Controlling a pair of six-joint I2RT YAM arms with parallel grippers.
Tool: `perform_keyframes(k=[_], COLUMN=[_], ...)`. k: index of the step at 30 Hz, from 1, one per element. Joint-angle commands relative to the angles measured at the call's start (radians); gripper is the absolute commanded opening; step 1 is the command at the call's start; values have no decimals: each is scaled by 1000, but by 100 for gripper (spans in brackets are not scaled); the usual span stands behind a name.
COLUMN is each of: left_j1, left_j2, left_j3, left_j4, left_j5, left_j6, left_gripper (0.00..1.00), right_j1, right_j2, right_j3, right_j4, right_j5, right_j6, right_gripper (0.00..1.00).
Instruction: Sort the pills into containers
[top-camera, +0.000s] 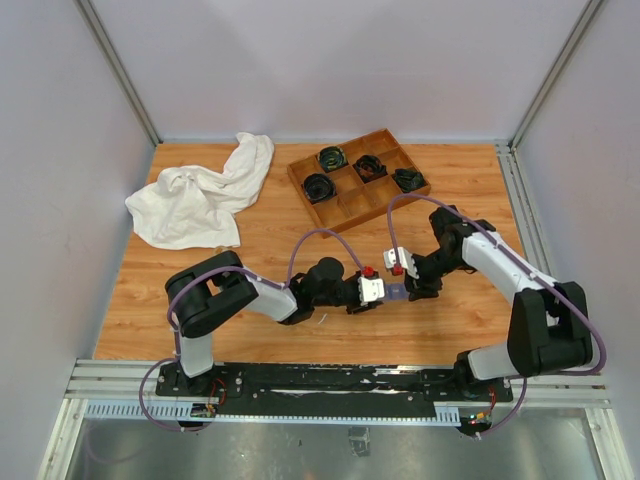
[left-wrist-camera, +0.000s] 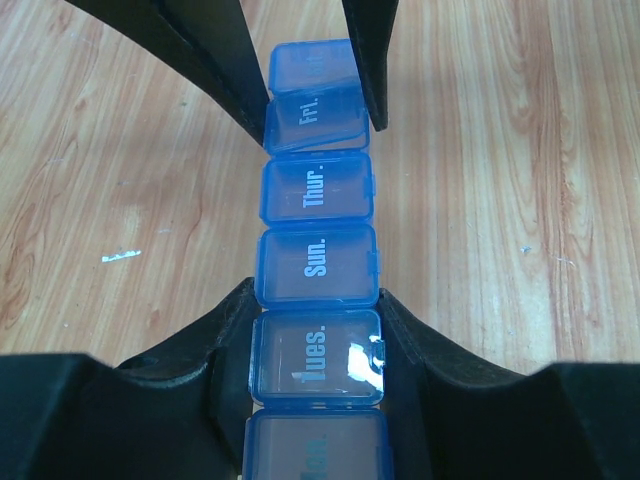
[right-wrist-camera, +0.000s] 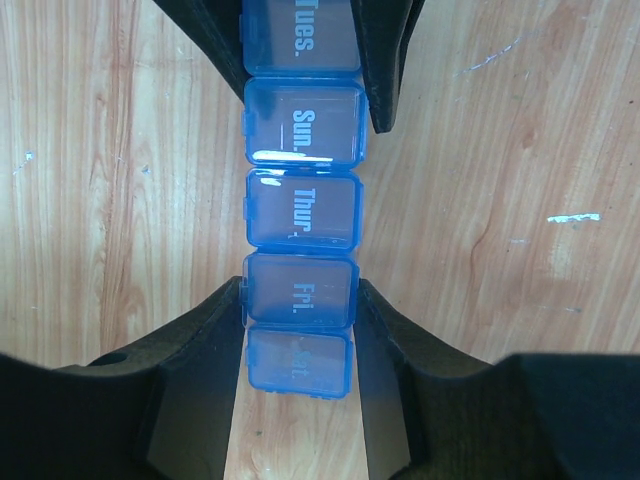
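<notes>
Blue pill-organizer strip (left-wrist-camera: 318, 190) pinched from both ends: left gripper (left-wrist-camera: 316, 335) clamps Tues. cell (left-wrist-camera: 316, 365) from 9 o'clock, right gripper (right-wrist-camera: 298, 310) clamps Fri. cell (right-wrist-camera: 300, 288) from 3 o'clock.

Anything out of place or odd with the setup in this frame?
On the blue pill organizer, lids run out of weekday order: Tues., Sun., Thur., Fri. The Fri. lid looks tilted, possibly ajar. The left claw and right claw both clamp the strip.

Pill organizer (left-wrist-camera: 317, 263): translucent blue plastic, glossy. Table (left-wrist-camera: 520, 150): wood grain, smooth, scuffed. Towel (top-camera: 200, 195): white cloth.
</notes>
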Motion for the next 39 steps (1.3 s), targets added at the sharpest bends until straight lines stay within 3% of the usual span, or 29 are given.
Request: perform_keyframes(k=[1,8,15,27,32,39], left_j1=[-3,-3,-3,-3,-3,-3], left_j2=[-1,2,4,7,10,15], left_j3=[35,43,46,51,56,64], left_j4=[1,-15,-19,-29,-35,-42], left_j5=[35,50,56,63,62,52], left_j6=[17,22,22,26,24,19], left_gripper=[0,0,0,0,0,0], right_j1=[-11,-49,-76,-79,-68,-65], right_j2=[27,-16,-55,10,53,51], right_j3=[43,60,65,36,20,20], right_j4=[-30,30,82,316,353,342], right_j5=[-46,-38,-27,62,110,105], right_j6=[59,154,223,491,518,522], right_gripper=[39,57,63,59,52,53])
